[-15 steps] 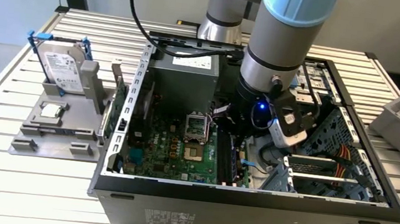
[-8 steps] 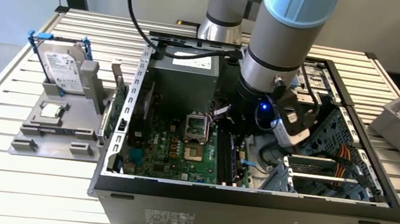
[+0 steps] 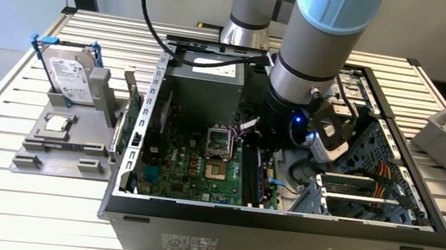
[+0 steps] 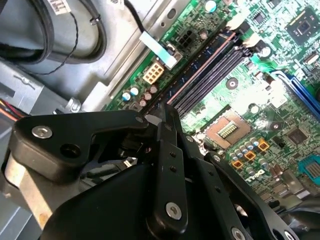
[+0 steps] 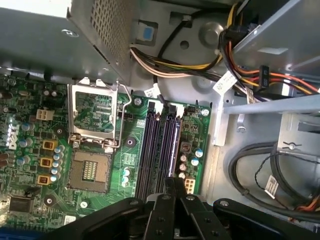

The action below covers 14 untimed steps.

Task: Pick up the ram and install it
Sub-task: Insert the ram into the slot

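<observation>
One arm I'm steering reaches straight down into the open computer case (image 3: 279, 221); gripper (image 5: 172, 187) fingers pressed together, hovering above the memory slots (image 5: 159, 150); whether they pinch the ram I cannot tell.

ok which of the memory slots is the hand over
The outermost slot, next to the row of capacitors; the hand lines up with it.
</observation>
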Each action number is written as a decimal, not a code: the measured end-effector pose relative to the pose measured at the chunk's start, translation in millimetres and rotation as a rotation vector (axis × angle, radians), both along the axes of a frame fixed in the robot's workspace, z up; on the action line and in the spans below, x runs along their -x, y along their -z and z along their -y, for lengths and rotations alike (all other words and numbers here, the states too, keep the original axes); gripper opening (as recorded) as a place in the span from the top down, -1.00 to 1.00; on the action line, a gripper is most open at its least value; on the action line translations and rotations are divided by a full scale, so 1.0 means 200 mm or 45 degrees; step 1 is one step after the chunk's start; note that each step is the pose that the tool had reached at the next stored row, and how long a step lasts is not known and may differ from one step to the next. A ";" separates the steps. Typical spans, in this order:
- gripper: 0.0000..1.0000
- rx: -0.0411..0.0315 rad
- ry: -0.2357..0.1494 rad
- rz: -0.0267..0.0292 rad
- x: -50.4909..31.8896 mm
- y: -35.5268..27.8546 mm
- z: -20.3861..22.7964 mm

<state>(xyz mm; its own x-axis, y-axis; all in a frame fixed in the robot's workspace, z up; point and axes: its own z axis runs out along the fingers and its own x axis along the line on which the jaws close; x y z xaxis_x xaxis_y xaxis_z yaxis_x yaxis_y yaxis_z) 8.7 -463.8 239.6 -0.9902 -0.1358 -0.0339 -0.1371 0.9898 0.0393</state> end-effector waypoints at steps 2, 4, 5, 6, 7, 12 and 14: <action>1.00 -0.0020 -0.025 0.0001 -0.002 0.000 0.000; 1.00 -0.0025 -0.054 0.0000 -0.002 0.000 0.000; 1.00 -0.0026 -0.072 0.0000 -0.003 0.000 0.000; 1.00 -0.0030 -0.089 0.0000 -0.003 0.000 0.000; 1.00 -0.0031 -0.105 0.0000 -0.003 0.000 0.000; 1.00 -0.0050 -0.189 -0.0001 -0.005 0.000 0.000; 1.00 -0.0060 -0.220 -0.0001 -0.005 0.000 0.000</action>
